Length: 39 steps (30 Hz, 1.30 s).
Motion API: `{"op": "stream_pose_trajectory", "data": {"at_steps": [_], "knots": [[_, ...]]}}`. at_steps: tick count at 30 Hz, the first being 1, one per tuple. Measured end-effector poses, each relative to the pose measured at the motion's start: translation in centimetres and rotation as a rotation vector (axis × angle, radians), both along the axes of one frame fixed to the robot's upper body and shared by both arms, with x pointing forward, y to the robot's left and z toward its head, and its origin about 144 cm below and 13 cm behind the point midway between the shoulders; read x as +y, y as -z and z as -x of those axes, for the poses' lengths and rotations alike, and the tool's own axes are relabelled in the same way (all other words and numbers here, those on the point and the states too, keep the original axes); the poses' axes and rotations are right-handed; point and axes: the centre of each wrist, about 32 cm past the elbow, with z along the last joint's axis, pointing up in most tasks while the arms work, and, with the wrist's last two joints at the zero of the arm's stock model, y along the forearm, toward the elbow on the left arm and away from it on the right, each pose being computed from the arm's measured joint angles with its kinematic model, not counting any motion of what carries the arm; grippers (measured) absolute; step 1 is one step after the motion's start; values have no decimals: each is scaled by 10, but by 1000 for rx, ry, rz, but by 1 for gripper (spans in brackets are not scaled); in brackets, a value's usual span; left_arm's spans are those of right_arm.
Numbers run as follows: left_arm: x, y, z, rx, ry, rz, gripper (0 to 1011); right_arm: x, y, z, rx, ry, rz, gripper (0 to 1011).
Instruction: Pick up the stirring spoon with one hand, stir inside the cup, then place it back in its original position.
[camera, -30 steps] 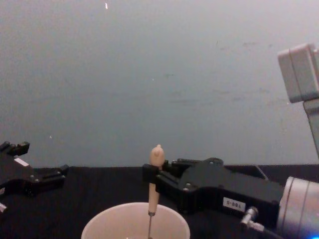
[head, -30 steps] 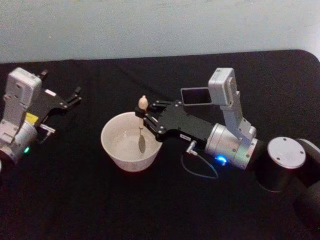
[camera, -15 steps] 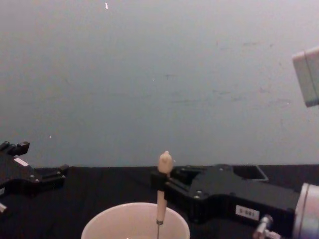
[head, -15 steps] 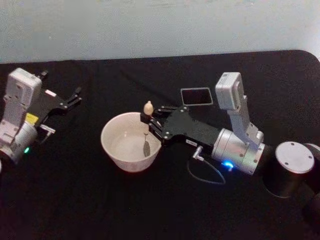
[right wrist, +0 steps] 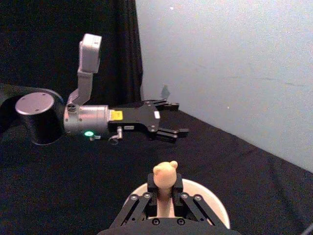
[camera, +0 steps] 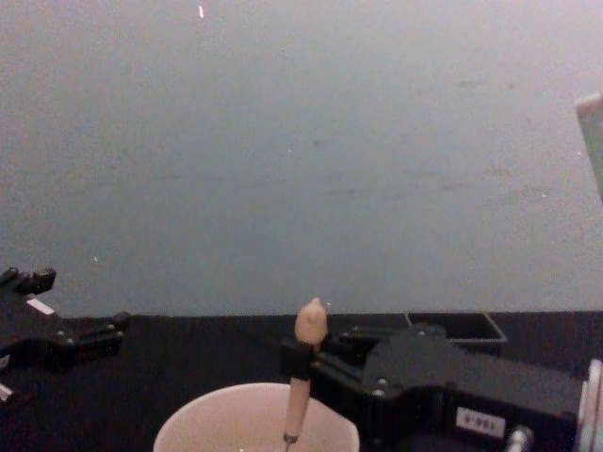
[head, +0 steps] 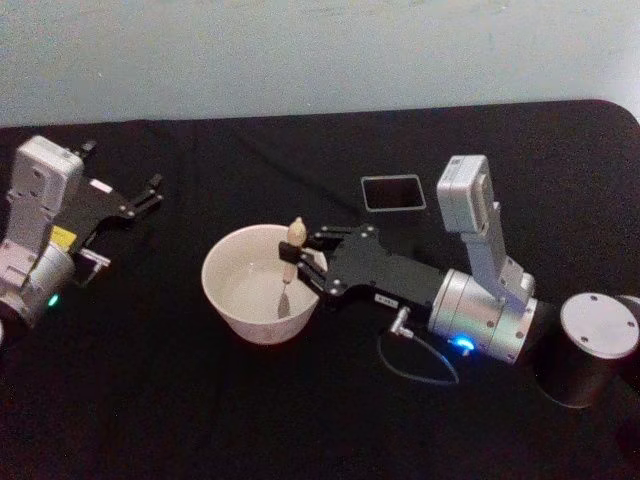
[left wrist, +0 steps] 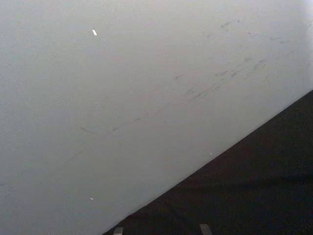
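Black-clothed table (head: 200, 420): my right gripper (head: 298, 260) clamps the cream-handled, metal-shafted stirring spoon (head: 296, 231), apparently mid-stir in the wide cream-white cup (head: 215, 290), and next must lift it clear and carry it to the dark grey square holder box (head: 393, 192); my left gripper (head: 152, 192) idles far left, fingers spread.

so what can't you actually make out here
Bowl of the stirring spoon, chest view: cut off by the bottom edge.
Spoon shaft, right wrist view: covered by the right gripper.
Inside of the holder box, chest view: hidden by its own wall.
Liquid in the cup, head view: too faint.
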Motion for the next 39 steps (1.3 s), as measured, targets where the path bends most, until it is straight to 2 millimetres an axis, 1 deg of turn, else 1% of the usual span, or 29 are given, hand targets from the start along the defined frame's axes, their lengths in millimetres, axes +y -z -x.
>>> {"op": "stream_pose_trajectory", "data": {"at_steps": [8,15,24,31,39], "knots": [[0,0,0,0,0,0,1001,8,4,2,9,-21,10,173],[0,0,0,0,0,0,1001,19,5,-5,4,-21,3,173],[0,0,0,0,0,0,1001,27,4,-12,-6,-17,-9,173],[0,0,0,0,0,0,1001,30,5,-18,-12,9,-10,173],[0,0,0,0,0,0,1001,26,5,-23,-20,52,-9,173]]}}
